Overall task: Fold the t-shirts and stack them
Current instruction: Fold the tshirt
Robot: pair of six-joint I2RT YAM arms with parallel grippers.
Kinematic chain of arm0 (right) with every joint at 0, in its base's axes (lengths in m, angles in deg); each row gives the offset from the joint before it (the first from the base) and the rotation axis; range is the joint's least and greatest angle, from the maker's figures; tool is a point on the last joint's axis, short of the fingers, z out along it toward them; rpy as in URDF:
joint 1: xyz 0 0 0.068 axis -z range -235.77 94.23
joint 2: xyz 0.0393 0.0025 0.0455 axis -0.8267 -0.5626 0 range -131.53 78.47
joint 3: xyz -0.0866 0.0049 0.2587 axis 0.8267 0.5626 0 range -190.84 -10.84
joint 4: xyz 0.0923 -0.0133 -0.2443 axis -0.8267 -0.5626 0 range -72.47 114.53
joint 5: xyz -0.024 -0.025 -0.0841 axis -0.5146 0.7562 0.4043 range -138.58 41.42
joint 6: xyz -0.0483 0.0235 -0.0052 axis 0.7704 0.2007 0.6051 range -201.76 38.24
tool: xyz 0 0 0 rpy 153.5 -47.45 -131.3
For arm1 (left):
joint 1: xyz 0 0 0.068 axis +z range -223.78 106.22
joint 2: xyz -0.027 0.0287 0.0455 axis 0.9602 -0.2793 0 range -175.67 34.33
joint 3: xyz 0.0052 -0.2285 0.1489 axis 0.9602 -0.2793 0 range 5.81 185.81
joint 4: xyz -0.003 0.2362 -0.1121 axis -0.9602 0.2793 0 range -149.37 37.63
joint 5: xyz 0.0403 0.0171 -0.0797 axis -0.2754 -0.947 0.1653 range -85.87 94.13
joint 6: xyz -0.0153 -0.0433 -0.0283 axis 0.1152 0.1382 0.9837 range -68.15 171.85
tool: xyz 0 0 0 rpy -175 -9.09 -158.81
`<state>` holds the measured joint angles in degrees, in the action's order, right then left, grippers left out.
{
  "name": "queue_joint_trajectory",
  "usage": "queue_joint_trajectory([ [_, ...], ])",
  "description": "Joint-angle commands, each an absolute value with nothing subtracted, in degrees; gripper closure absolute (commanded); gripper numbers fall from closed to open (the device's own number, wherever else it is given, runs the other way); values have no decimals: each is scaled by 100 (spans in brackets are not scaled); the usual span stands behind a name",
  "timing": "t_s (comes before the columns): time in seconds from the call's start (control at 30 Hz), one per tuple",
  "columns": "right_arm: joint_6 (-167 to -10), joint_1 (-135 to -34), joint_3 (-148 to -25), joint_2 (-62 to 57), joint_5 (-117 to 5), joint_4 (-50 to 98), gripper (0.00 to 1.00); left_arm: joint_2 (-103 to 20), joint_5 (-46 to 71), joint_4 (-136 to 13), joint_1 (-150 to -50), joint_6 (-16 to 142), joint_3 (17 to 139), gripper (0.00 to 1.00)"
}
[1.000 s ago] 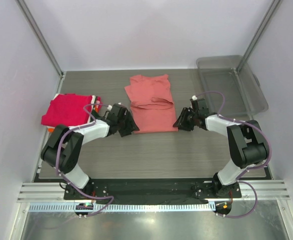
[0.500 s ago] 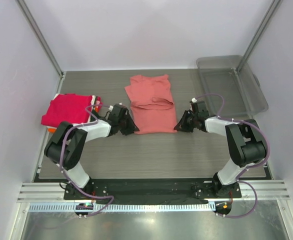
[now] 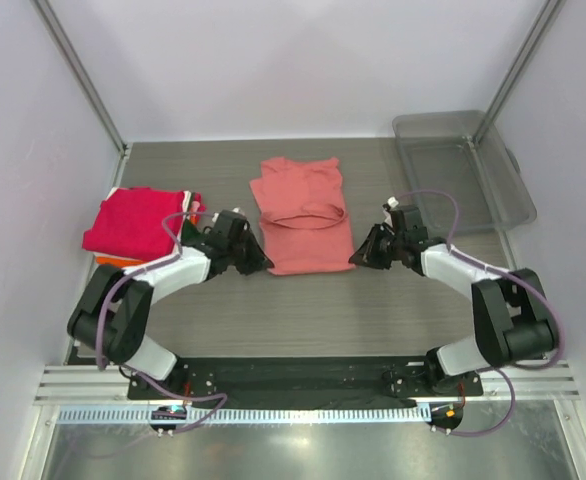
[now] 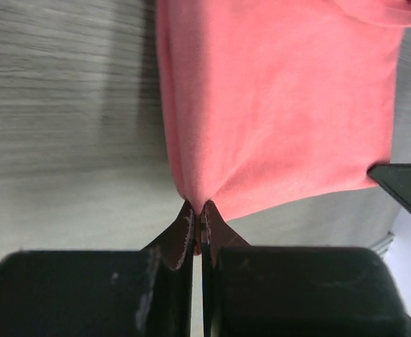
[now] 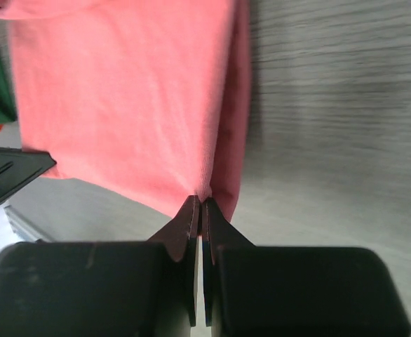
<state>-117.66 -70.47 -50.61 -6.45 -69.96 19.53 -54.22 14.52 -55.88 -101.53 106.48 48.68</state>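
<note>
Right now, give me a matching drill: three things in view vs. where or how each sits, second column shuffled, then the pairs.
Column 1
1. coral t-shirt
2. magenta-red t-shirt
3. grey bin

Column 2
A. far right corner, clear plastic
B. left side, folded
C. centre, each near corner pinched in shut jaws

Pairs: 1-C, 2-B, 3-A
</note>
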Motion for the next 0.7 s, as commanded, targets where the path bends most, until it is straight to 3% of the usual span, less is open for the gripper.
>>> queue_joint_trajectory([
  [0.0,-11709,-7053,-5451,-37,-7204,1479,99,-4873,1695,-4657,-10156,10362,5396,100],
  [0.17,-11630,-7062,-5866,630,-7152,661,99,-4355,1889,-4285,-10164,10379,5574,100],
  [0.47,-11770,-7062,-4671,2264,-7486,10,99,-3098,1592,-4223,-11315,11089,4335,100],
  [0.67,-11657,-7062,-4837,3328,-7091,-807,99,-2202,1687,-4144,-11641,11556,3755,100],
])
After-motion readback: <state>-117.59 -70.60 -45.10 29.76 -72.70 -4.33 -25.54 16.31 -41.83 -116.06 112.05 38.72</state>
